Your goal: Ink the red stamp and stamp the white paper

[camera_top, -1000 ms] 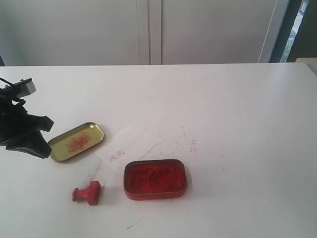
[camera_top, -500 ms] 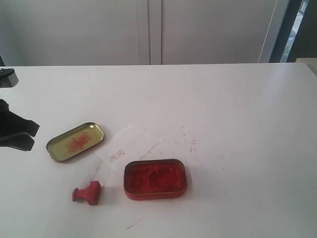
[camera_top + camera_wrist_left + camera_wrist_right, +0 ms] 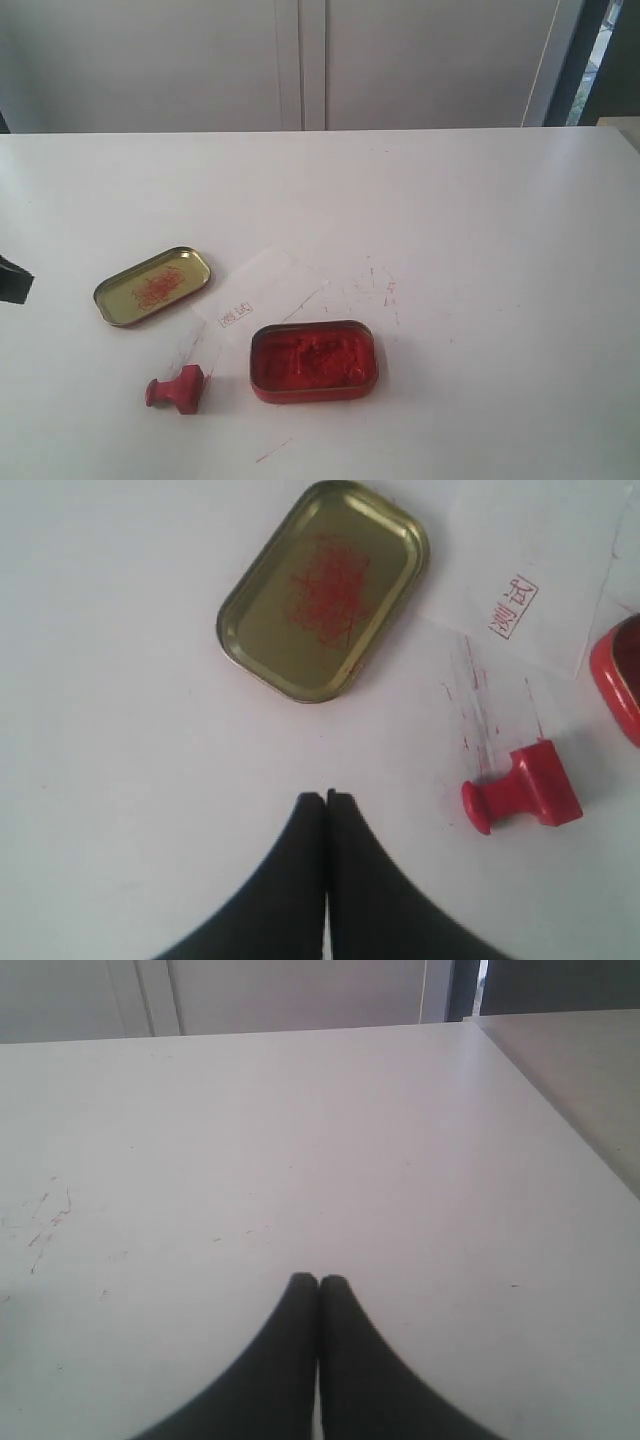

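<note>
The red stamp lies on its side on the table, left of the tin of red ink paste; the left wrist view shows the stamp too. The white paper lies behind the tin and bears a small red imprint, also seen on the paper from the left wrist. My left gripper is shut and empty, well away from the stamp; only a dark tip shows at the exterior view's left edge. My right gripper is shut over bare table, out of the exterior view.
The open gold lid with red smears lies left of the paper, and the left wrist view shows the lid beyond the fingers. Red scratch marks streak the white tabletop right of the paper. Grey cabinet doors stand behind the table.
The left arm has drawn back leftward, almost out of the exterior view. The stamp, tin, lid and paper have not moved.
</note>
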Motion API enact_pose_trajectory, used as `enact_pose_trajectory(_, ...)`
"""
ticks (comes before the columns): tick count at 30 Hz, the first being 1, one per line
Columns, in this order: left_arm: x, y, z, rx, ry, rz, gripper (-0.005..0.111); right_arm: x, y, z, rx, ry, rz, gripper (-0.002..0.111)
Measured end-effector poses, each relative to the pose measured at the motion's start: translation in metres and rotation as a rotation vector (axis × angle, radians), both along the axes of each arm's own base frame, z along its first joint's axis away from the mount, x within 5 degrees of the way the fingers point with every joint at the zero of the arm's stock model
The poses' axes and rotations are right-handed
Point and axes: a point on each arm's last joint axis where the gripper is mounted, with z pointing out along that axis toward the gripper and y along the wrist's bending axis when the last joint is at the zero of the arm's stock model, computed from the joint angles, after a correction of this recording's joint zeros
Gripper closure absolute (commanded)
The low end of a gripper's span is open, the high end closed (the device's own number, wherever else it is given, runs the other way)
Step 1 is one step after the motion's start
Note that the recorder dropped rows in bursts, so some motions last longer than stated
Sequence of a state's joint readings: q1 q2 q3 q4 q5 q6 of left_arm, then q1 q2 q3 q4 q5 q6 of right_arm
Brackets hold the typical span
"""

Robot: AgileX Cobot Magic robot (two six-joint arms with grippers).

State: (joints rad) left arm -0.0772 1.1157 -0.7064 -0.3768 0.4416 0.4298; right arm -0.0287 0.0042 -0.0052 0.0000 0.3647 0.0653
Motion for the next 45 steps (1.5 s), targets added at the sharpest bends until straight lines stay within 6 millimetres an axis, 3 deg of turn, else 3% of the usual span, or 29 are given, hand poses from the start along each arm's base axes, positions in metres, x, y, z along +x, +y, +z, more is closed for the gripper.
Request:
enact_pose_trajectory(10, -0.032, 0.002, 0.027, -0.006, -0.143, -0.02, 0.107, 0.0, 0.0, 0.0, 0.0, 0.0, 0.0, 0.108)
enact_pose_trajectory(45, -0.039, 0.002, 0.035, -0.007, -0.188, -0.021, 0.107, 0.0, 0.0, 0.0, 0.002, 0.0, -0.001, 0.108)
